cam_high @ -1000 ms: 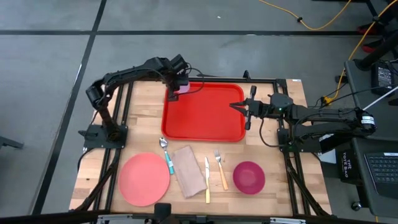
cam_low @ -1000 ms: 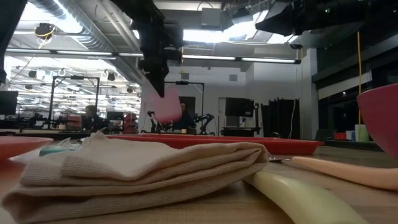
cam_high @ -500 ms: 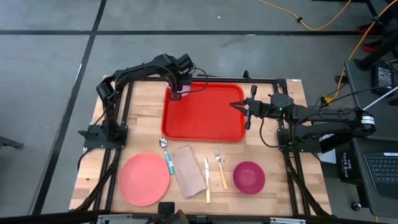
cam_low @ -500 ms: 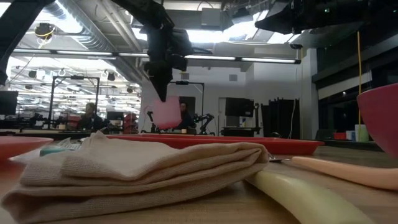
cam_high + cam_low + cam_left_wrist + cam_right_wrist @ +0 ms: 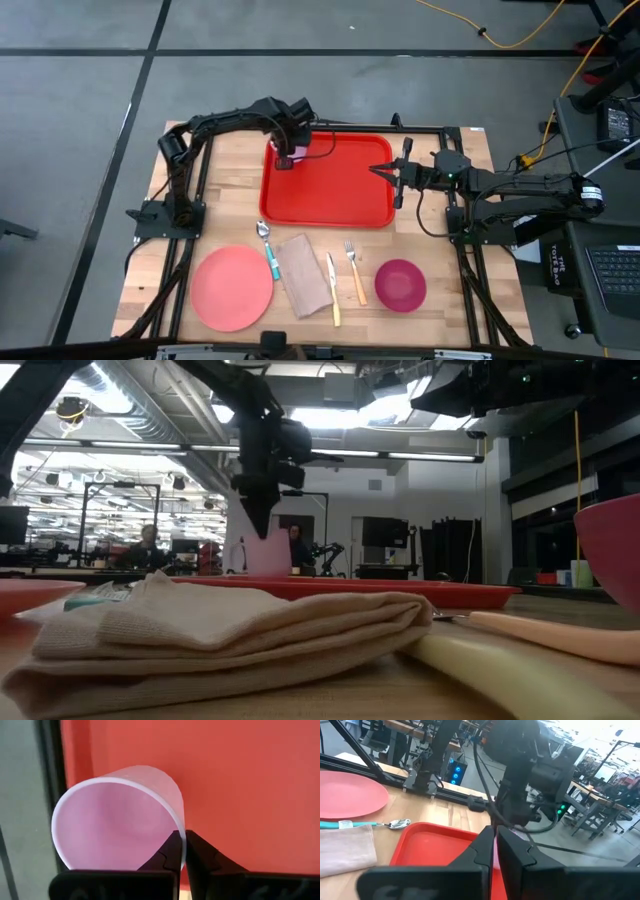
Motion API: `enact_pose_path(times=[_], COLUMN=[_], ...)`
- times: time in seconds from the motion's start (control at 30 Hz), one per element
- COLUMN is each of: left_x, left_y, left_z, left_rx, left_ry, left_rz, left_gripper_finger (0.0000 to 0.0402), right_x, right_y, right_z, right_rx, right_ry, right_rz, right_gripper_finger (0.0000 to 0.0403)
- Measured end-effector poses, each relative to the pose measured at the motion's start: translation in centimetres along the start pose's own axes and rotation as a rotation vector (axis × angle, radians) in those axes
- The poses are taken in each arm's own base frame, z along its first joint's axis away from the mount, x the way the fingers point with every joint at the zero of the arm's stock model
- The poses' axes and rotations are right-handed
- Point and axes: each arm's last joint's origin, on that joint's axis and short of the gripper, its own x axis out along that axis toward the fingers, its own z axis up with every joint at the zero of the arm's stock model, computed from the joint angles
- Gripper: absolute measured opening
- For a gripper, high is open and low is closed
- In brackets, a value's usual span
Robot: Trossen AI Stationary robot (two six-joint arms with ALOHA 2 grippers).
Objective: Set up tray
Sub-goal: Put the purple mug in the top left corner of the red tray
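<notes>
Cup (image 5: 120,815) wall is pinched in the left gripper (image 5: 285,155) jaws, directly over the tray's (image 5: 330,190) far-left corner on the worktop (tray lies straight below). Right gripper (image 5: 385,170) is parked with jaws clenched at the tray's right rim, nothing seen held.

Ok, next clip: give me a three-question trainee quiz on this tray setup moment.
1. True or false: the left gripper is shut on the rim of the pink cup.
2. Which corner of the red tray is the cup over? A) far left B) near right C) far right
3. Fill in: the spoon with the teal handle lies between the round pink plate and the folded ____.

Key:
1. True; its fingers pinch the cup's rim.
2. A
3. beige napkin; the knife, fork and magenta bowl follow on its other side.
</notes>
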Motion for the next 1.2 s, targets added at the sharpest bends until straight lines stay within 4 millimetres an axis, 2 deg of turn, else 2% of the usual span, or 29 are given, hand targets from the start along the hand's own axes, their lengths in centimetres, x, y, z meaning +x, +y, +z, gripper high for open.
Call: enact_pose_path(times=[0.23, 1.2], left_x=[1.4, 1.5], left_y=[-0.4, -0.8], left_z=[0.6, 0.4], left_rx=[0.039, 0.082], left_ry=[0.056, 0.076], left_rz=[0.035, -0.020], left_gripper_finger=[0.0002, 0.0009], right_x=[0.0, 0.0], right_y=[0.0, 0.0], right_z=[0.0, 0.0], right_rx=[0.000, -0.003], right_ry=[0.000, 0.000], right_rz=[0.000, 0.000], right_gripper_finger=[0.0029, 0.0029])
